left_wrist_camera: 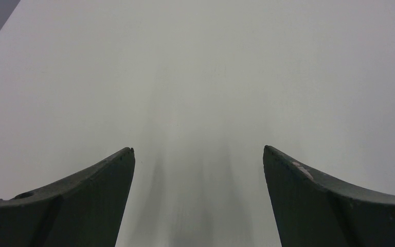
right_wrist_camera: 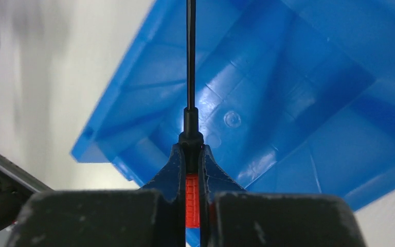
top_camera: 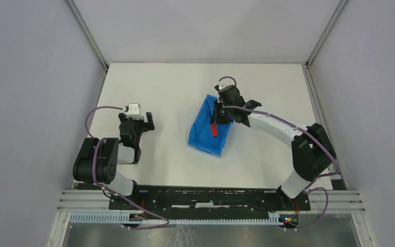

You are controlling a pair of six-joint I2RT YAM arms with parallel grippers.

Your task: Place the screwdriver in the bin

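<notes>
The blue bin [top_camera: 204,135] sits near the middle of the table, open top up. My right gripper [top_camera: 217,119] hangs over its inside, shut on the screwdriver [top_camera: 214,129]. In the right wrist view the red handle [right_wrist_camera: 192,200] is clamped between the fingers and the thin black shaft [right_wrist_camera: 191,56] points away across the blue bin [right_wrist_camera: 298,103] below. My left gripper [top_camera: 145,121] is at the left of the table, far from the bin. In its own view the left gripper [left_wrist_camera: 198,150] stands open over bare table with nothing between the fingers.
Grey walls enclose the white table [top_camera: 175,92] on three sides. A metal rail [top_camera: 211,201] with the arm bases runs along the near edge.
</notes>
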